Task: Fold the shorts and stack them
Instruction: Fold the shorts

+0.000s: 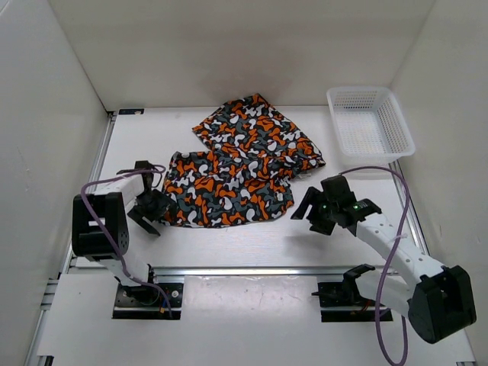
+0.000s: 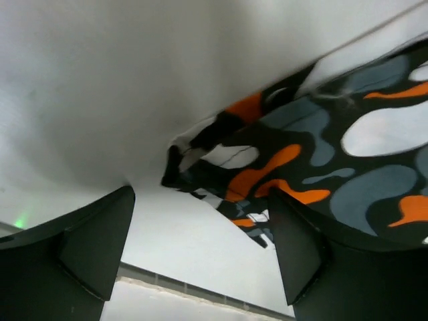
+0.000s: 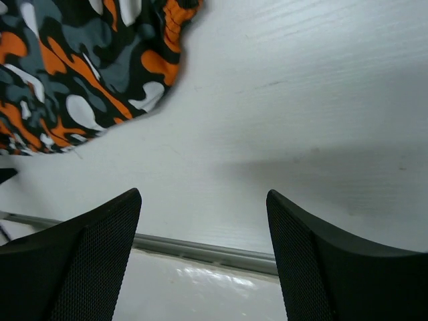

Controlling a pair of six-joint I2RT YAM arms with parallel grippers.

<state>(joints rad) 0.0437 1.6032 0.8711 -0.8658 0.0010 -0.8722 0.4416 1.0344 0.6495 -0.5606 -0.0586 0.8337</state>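
Shorts (image 1: 236,171), left fingers (image 2: 93,247) spread beside them, right fingers (image 3: 314,261) spread, empty

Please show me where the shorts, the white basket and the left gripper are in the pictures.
shorts (image 1: 236,171), top external view, middle of the printed fabric.
white basket (image 1: 375,153), top external view, its near rim.
left gripper (image 2: 200,221), left wrist view, midway between its open fingertips.

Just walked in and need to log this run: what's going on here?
Two robot arms are set to fold the shorts, which lie rumpled and partly spread on the table. The left claw is open at the shorts' left edge, gripping nothing. The right claw is open over bare table by their near right corner. The white basket sits far right.
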